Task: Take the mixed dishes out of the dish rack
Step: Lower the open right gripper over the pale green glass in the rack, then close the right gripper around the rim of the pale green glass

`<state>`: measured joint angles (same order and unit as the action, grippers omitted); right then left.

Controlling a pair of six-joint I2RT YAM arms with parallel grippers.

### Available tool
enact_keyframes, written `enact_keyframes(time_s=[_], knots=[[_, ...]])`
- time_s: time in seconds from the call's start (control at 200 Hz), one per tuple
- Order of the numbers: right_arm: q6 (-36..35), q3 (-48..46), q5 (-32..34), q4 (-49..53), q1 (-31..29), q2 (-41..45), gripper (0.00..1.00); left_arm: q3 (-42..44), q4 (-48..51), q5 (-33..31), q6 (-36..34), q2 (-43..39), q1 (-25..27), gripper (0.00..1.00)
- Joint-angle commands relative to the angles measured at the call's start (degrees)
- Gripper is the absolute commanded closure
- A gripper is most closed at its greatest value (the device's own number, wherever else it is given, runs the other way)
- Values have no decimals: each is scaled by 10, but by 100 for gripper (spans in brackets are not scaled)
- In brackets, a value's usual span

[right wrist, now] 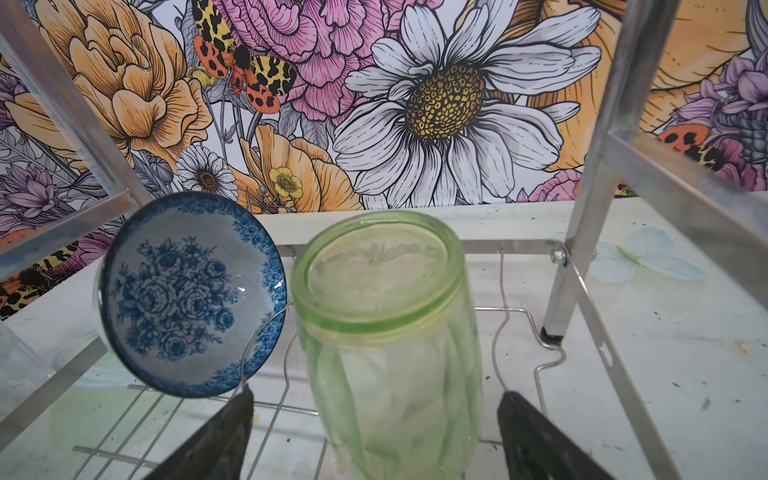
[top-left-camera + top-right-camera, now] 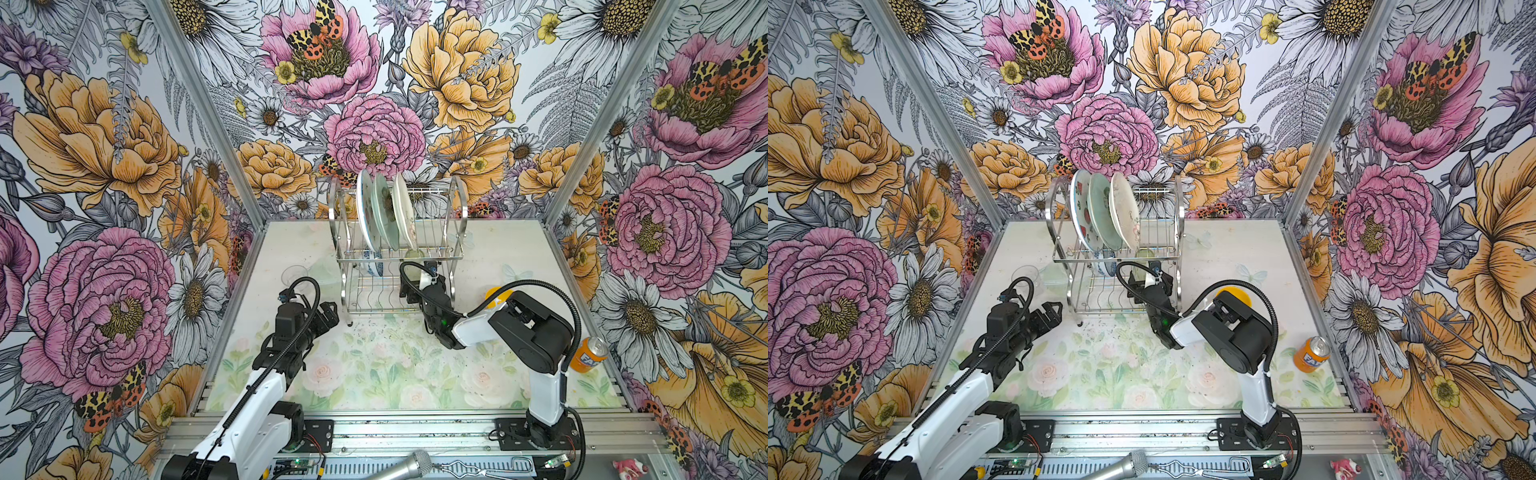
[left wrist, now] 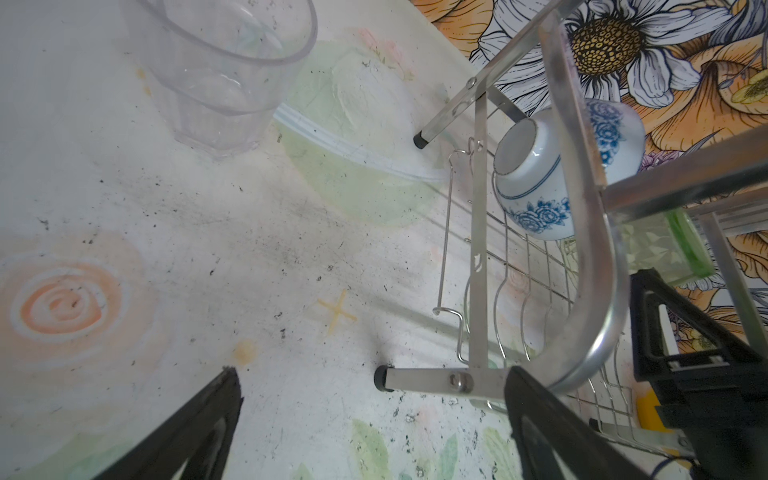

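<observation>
Plates fill the left half of the top shelf of the dish rack (image 2: 459,208) in a top view. The watermelon plate (image 2: 365,212), the pale green plate (image 2: 384,214) and the cream plate (image 2: 405,212) stand on edge, close together. The right half of that shelf is open wire. The rack stands at the back of the counter (image 2: 374,374), near the back wall. The clear glass (image 2: 294,274) stands on the counter just left of the rack. The yellow bowl (image 2: 492,291) sits right of the rack, partly behind the right arm. The orange can (image 2: 588,353) stands by the right wall, well apart. The front of the counter is wide and open.

In both top views the right end effector (image 2: 1148,282) reaches into the bottom shelf from the front. The left end effector (image 2: 1050,311) hangs outside the rack, by its front left leg.

In the left wrist view the left end effector (image 3: 372,372) is spread wide and holds nothing. The blue-and-white bowl (image 3: 552,183) lies on its side on the bottom shelf. A strip of open counter runs between the glass and the rack's legs.

In the right wrist view the right end effector (image 1: 376,397) is spread wide. One of its fingers (image 1: 224,432) is on each side of the green tumbler (image 1: 386,332), with a gap on both sides. The tumbler stands on the bottom shelf, just beside the bowl. There is room between the tumbler and the rack's post.
</observation>
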<state>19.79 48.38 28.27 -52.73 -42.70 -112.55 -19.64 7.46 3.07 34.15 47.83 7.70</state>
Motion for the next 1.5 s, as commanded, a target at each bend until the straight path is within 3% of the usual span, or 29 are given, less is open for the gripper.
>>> enact_keyframes(time_s=[0.0, 1.031, 1.496], knots=[[-10, 23, 6, 4, 0, 4, 6, 11, -5, 5, -7, -16, -4, 1], [3, 95, -49, 46, 38, -30, 5, 14, -34, 33, 6, 6, -26, 1], [8, 111, -59, 49, 43, -41, 16, 17, -36, 35, 7, 5, -27, 1]])
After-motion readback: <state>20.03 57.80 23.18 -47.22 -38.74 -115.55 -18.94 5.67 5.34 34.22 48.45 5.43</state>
